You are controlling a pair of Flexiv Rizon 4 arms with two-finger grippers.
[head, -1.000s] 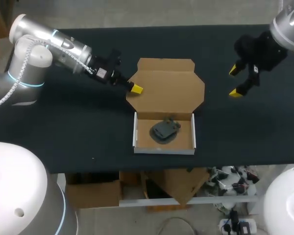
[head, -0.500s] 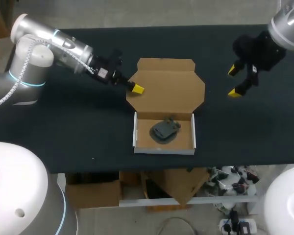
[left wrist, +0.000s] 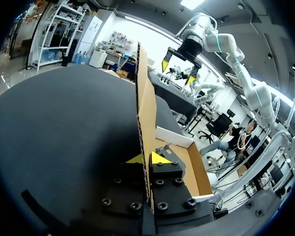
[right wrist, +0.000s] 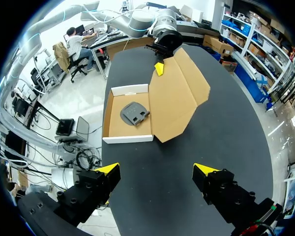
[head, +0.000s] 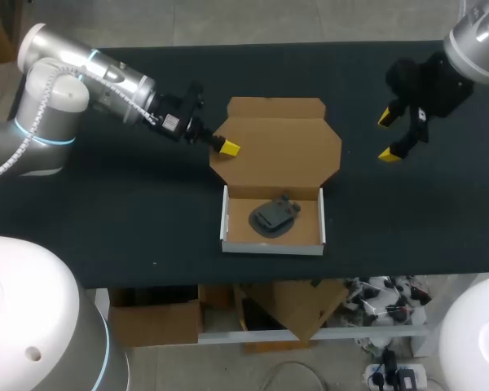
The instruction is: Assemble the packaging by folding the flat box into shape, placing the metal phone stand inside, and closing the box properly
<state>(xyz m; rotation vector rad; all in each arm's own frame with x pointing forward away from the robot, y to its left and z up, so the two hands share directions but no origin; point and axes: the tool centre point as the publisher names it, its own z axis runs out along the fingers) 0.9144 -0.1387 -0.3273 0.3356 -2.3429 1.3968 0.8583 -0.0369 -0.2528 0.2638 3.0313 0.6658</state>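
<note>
Head view | box tray (head: 224,216) stands near the front edge of the table (head: 130,212), walls up | phone stand (head: 274,217) lies inside it | lid (head: 281,151) is open, slanting up behind the tray | left gripper (head: 226,147) pinches the lid's left edge between both yellow tips | right gripper (head: 386,137) has its jaws spread wide and hangs well apart, to the right of the lid

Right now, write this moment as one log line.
left end effector: shut on lid | right end effector: open, hovering | phone stand: in tray
</note>
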